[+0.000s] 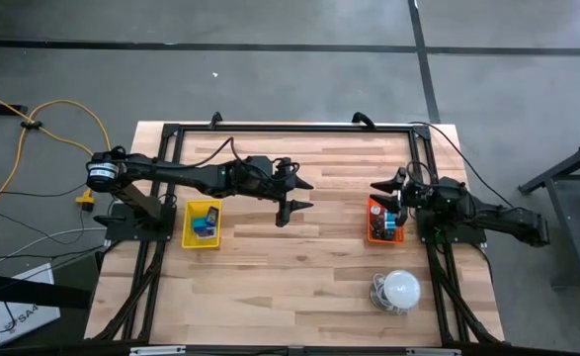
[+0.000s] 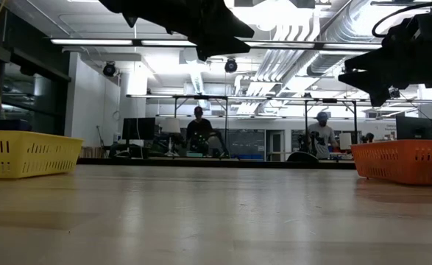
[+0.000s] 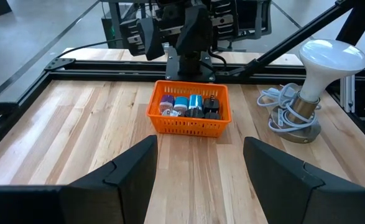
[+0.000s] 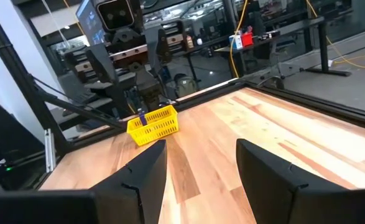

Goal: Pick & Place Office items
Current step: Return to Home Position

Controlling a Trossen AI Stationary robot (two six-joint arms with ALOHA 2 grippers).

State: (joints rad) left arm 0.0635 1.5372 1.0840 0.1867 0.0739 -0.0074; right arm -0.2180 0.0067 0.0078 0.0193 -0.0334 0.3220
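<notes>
The office items [image 3: 188, 106] lie packed together in the orange tray [image 3: 188, 127]: purple and blue sticks, black blocks and a pale round bit among them. That tray sits on the surface [image 1: 299, 267] just beneath and beside my right jaws. The right jaws hang raised over the tray's rim, released, spread apart with nothing between them. From my left jaws the same tray is straight ahead, well apart across the wood. My left jaws are released too, wide apart and empty, raised over the middle of the surface.

A few more pieces [image 1: 204, 222] rest in the yellow tray [image 4: 156, 129]. They look blue and dark as far as I can tell, but they are too small for me to count. That yellow tray lies behind my left jaws, beside that arm, and far ahead of my right jaws.

A white dome lamp [image 3: 330, 56] with its coiled cable [image 3: 280, 107] stands near the orange tray, off to one side of my right jaws and touching neither tray. Beyond the surface, one person [image 2: 199, 129] and another [image 2: 321, 134] show in the room.
</notes>
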